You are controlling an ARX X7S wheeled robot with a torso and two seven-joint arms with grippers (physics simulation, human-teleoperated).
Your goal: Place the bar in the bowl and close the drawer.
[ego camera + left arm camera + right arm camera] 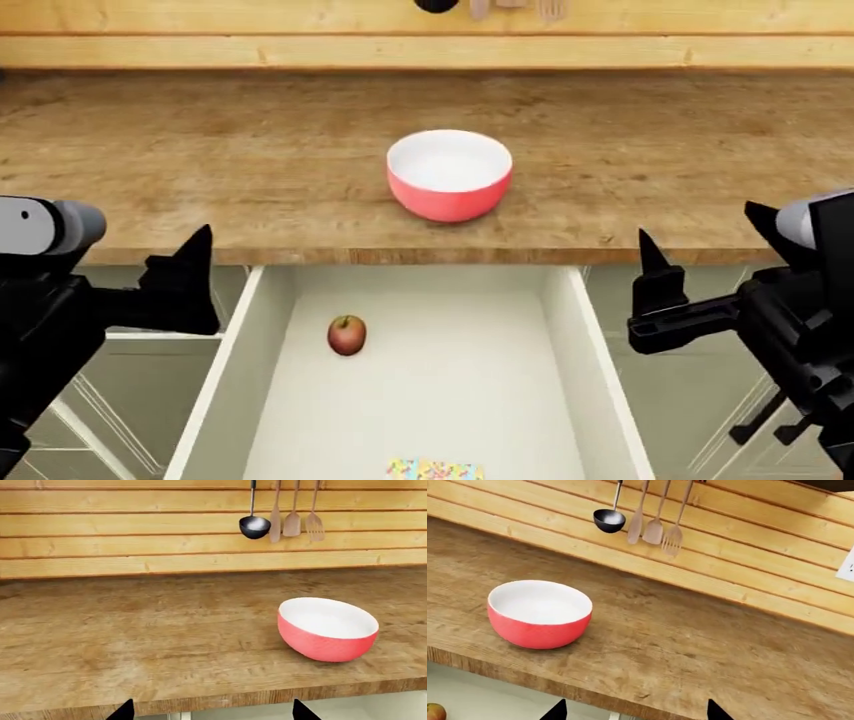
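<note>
Two grippers are hovering at counter-edge height, one on each side of the open drawer point(574, 330) — left gripper point(187, 285), right gripper point(654, 290). In both wrist views the two fingertips are standing well apart with nothing between them, so both jaws are reading as released and empty.

Bar point(434, 469) is lying flat on the drawer floor at the near end, partly cut off by the head view's lower edge. Bowl point(450, 175) is sitting upright on the wooden counter point(200, 150), near its front edge, empty. Apple point(347, 335) is resting in the drawer, left of centre, well apart from the bar.

Risks, as judged:
- Bar is flat and thin — fingertips may be scraping the floor and sliding off without gripping.
- Bar is only partly in view; reaching down blind risks a miss.
- Apple could get grabbed or nudged instead.
- Bowl sits close to the counter edge — an arm rising out of the drawer could be knocking it.
- Closing too soon traps the bar inside.
</note>
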